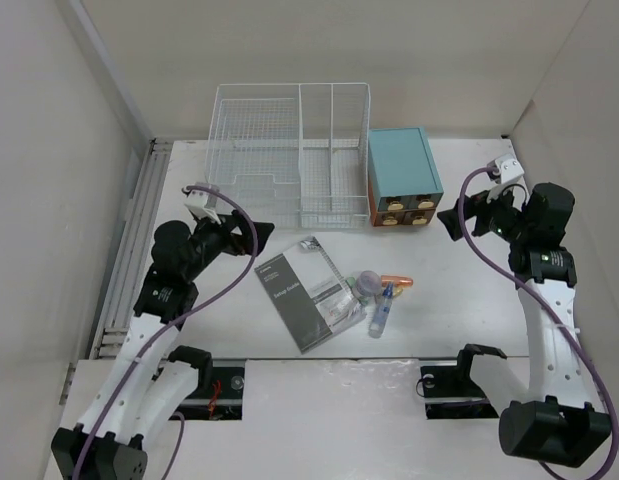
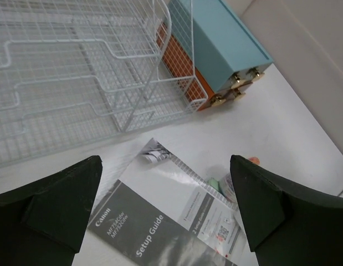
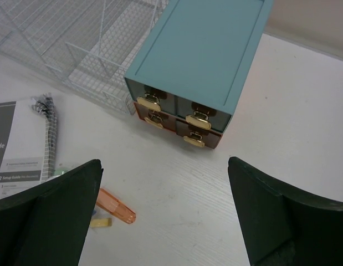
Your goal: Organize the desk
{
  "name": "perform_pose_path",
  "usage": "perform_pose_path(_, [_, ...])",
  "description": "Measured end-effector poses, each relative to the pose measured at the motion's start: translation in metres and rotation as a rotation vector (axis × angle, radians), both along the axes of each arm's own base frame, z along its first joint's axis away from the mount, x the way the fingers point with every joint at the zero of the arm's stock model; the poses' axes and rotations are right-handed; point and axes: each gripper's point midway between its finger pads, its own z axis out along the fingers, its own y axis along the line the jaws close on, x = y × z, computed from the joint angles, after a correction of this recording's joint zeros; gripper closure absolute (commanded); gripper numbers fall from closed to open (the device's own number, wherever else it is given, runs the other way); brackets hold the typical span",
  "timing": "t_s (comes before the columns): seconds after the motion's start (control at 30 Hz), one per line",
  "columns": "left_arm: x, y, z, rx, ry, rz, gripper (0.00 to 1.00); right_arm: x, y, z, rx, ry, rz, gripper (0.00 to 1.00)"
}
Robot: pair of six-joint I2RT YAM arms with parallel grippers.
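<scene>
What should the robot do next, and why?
Probably lower the left gripper toward the Setup Guide booklet: its jaws stand open and hold nothing, and the booklet lies loose on the desk just ahead of them, near the wire rack.

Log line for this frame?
left gripper: open, over grey-white paper setup guide | right gripper: open, facing teal box with brass-handled drawers | held: nothing | matte white desk: guide and small items loose
</scene>
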Motion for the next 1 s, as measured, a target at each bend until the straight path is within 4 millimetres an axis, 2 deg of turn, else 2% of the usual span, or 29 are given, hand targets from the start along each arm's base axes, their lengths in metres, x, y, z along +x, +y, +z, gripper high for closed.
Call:
perform_pose_path(0.2, [-0.009, -0.030, -0.013, 0.015, 0.061, -0.113, 0.00, -0.002, -0.001, -0.002, -0.041, -0.004, 0.021, 0.00])
perform_pose_path(0.33, [-0.016, -0.047, -0.014, 0.030, 0.093, -0.150, 0.00, -0.006, 0.005, -0.001, -0.074, -0.026, 0.078, 0.00])
perform_pose_path(0.37, [-0.018, -0.052, -0.013, 0.032, 0.098, -0.158, 0.00, -0.008, 0.006, 0.000, -0.078, -0.031, 0.086, 0.13])
perform_pose_path(0.4, [-0.021, -0.058, -0.011, 0.033, 0.098, -0.166, 0.00, -0.008, 0.006, 0.001, -0.086, -0.040, 0.093, 0.42])
perform_pose_path(0.43, [-0.024, -0.063, -0.010, 0.032, 0.101, -0.176, 0.00, -0.009, 0.006, 0.002, -0.095, -0.048, 0.101, 0.78])
perform_pose_path(0.47, [-0.027, -0.069, -0.009, 0.030, 0.104, -0.188, 0.00, -0.009, 0.007, 0.002, -0.097, -0.051, 0.107, 0.98])
perform_pose_path(0.5, [-0.031, -0.075, -0.009, 0.029, 0.111, -0.206, 0.00, -0.010, 0.008, 0.002, -0.093, -0.047, 0.111, 1.00])
perform_pose_path(0.53, [-0.035, -0.081, -0.011, 0.028, 0.120, -0.221, 0.00, -0.011, 0.009, 0.000, -0.093, -0.043, 0.121, 0.86])
perform_pose_path(0.57, [-0.039, -0.087, -0.013, 0.027, 0.131, -0.236, 0.01, -0.012, 0.011, -0.001, -0.088, -0.036, 0.136, 0.51])
perform_pose_path(0.6, [-0.043, -0.092, -0.015, 0.027, 0.145, -0.250, 0.10, -0.013, 0.014, -0.004, -0.080, -0.025, 0.152, 0.01])
perform_pose_path(0.63, [-0.047, -0.098, -0.017, 0.024, 0.158, -0.264, 0.16, -0.015, 0.017, -0.007, -0.077, -0.018, 0.179, 0.00])
perform_pose_path(0.73, [-0.057, -0.109, -0.025, 0.015, 0.194, -0.292, 0.46, -0.020, 0.029, -0.018, -0.055, 0.022, 0.274, 0.00])
perform_pose_path(0.8, [-0.062, -0.112, -0.034, 0.009, 0.225, -0.295, 0.46, -0.024, 0.038, -0.027, -0.033, 0.057, 0.330, 0.00])
perform_pose_path(0.83, [-0.065, -0.113, -0.040, 0.007, 0.245, -0.292, 0.40, -0.025, 0.045, -0.030, -0.028, 0.070, 0.359, 0.00])
perform_pose_path(0.87, [-0.066, -0.111, -0.047, 0.007, 0.268, -0.276, 0.26, -0.026, 0.050, -0.032, -0.027, 0.075, 0.382, 0.00])
perform_pose_path(0.93, [-0.066, -0.104, -0.058, -0.006, 0.312, -0.224, 0.24, -0.031, 0.085, -0.042, -0.033, 0.111, 0.507, 0.00])
perform_pose_path(1.0, [-0.067, -0.093, -0.065, -0.039, 0.339, -0.156, 0.17, -0.040, 0.121, -0.054, -0.045, 0.159, 0.629, 0.00])
